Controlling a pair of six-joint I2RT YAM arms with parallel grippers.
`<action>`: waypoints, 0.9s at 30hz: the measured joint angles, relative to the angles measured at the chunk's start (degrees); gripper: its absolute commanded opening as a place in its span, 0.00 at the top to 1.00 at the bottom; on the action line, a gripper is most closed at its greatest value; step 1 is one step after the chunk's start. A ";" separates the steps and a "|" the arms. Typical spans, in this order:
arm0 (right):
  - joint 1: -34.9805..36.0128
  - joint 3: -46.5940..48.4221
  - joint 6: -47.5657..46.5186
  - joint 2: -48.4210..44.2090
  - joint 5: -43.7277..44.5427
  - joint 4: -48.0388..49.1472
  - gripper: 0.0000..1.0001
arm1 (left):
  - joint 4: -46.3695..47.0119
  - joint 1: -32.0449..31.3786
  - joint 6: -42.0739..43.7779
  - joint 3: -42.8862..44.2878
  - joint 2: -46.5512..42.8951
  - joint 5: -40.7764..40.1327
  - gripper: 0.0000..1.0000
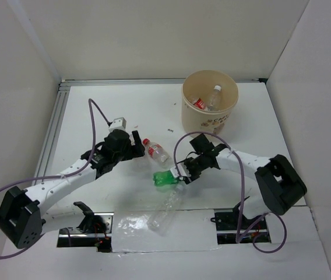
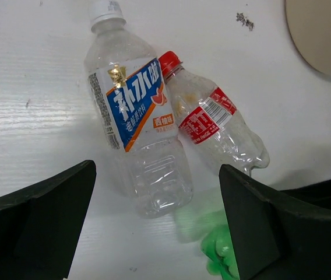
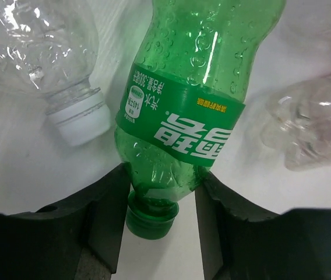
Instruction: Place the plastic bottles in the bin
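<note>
The tan bin (image 1: pixel 209 119) stands at the back right with two clear bottles (image 1: pixel 206 100) inside. My right gripper (image 1: pixel 183 174) is shut on the shoulder of a green bottle (image 3: pixel 194 76), which lies on the table (image 1: pixel 165 178); both fingers touch it just above its green cap (image 3: pixel 149 220). My left gripper (image 2: pixel 157 227) is open and empty, hovering over a white-capped bottle with a blue-white label (image 2: pixel 136 116) and a red-capped bottle with a red label (image 2: pixel 212 119), which lie side by side. The red-capped bottle also shows in the top view (image 1: pixel 157 150).
A clear white-capped bottle (image 1: pixel 165 213) lies near the front, its cap (image 3: pixel 78 119) close to my right gripper's left finger. A crumpled clear bottle (image 3: pixel 314 122) lies on the other side of the green one. White walls enclose the table on three sides.
</note>
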 measured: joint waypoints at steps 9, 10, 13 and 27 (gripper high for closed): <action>-5.22 4.50 10.54 -23.39 -1.01 -3.17 0.82 | 1.20 2.40 -0.70 3.76 10.14 2.38 0.00; -6.08 6.62 12.52 -24.06 -0.87 -2.95 0.82 | 1.36 2.45 -0.61 3.78 10.84 2.58 0.00; -10.12 14.34 19.39 -23.65 1.42 0.48 0.82 | 1.36 2.45 -0.52 3.80 12.20 2.93 0.00; -29.51 35.63 34.40 -2.73 6.78 5.81 0.06 | 3.17 2.45 0.92 3.78 17.25 3.17 0.06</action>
